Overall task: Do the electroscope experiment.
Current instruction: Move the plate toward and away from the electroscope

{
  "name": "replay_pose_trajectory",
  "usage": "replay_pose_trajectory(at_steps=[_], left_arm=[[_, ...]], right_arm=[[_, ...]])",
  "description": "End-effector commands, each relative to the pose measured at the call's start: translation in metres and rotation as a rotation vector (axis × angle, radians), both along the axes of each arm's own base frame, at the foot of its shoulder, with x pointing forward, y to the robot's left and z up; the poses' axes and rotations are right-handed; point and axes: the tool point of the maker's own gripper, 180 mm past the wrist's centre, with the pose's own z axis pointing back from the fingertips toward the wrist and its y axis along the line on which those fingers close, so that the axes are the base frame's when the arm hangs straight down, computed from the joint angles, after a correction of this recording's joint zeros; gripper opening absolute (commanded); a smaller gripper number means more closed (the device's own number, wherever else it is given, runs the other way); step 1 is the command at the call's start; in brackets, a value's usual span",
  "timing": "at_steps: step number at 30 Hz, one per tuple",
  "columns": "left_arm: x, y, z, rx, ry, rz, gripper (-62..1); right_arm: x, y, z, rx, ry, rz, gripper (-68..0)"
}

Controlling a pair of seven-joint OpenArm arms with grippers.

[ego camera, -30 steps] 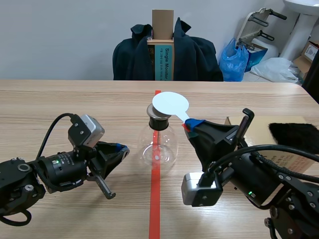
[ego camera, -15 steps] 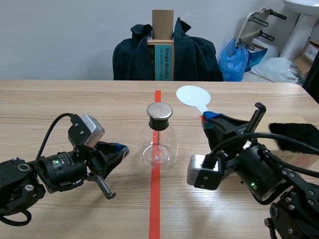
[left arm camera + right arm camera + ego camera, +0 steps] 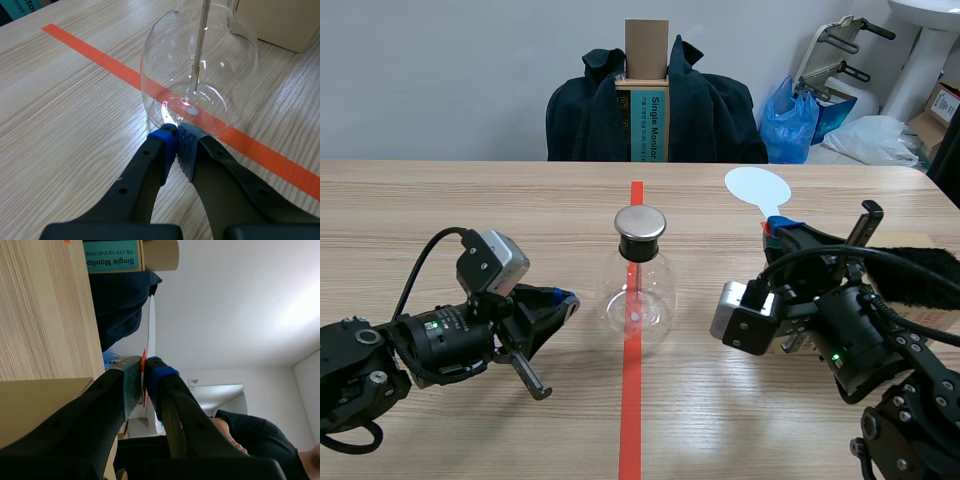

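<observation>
Glass flask [image 3: 638, 290], one, left pincer [image 3: 176, 135] together beside it, right pincer [image 3: 778, 226] clamping one white paddle [image 3: 757, 187].

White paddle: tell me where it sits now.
In the scene view, the white paddle is held flat in the right gripper, to the right of the glass electroscope.

Bright even light, soft shadows, glints on flask [image 3: 220, 70]
</observation>
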Motion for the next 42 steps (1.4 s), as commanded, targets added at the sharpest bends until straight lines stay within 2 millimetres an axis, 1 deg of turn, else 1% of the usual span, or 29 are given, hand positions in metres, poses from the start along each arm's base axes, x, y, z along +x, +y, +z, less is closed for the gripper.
replay_pose_trajectory(at_steps=[1,5,15,21,28,42], left_arm=[[0.009,-0.002,0.014,-0.030,-0.040,0.007,-57.7],[0.009,-0.002,0.014,-0.030,-0.040,0.007,-57.7],[0.009,-0.002,0.014,-0.031,-0.040,0.008,-57.7],[0.009,-0.002,0.014,-0.030,-0.040,0.008,-57.7],[0.009,-0.002,0.014,-0.030,-0.040,0.008,-57.7],[0.009,-0.002,0.014,-0.031,-0.040,0.008,-57.7]], right_arm=[[0.004,0.003,0.017,-0.002,-0.065,0.024,-66.7],[-0.003,0.016,0.021,-0.009,-0.093,0.104,-66.7],[-0.027,0.052,0.020,-0.021,-0.107,0.346,-66.7],[-0.042,0.067,0.020,-0.027,-0.112,0.463,-66.7],[-0.050,0.074,0.020,-0.029,-0.116,0.521,-66.7],[-0.051,0.074,0.019,-0.030,-0.115,0.523,-66.7]])
